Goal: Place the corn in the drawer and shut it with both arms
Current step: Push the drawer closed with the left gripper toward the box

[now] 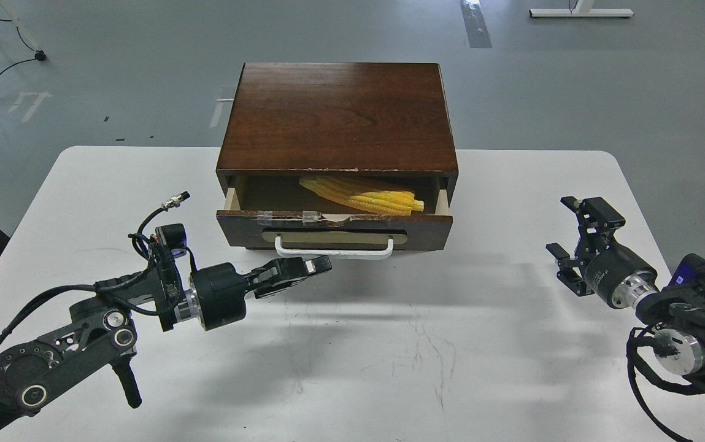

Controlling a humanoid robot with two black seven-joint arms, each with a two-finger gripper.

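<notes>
Corn stowed, drawer awaiting closure.
The left fingers are drawn narrow, empty, just under the handle at frame centre; the right fingers are spread wide at right, well apart. The corn lies inside the half-open drawer. An even push on both front ends is advised; nothing on the desk obstructs.

No legible text anywhere. Right gripper body has tiny white print at 3 o'clock, too small to read. Floor at 10 o'clock has white painted marks, not readable as chars.
</notes>
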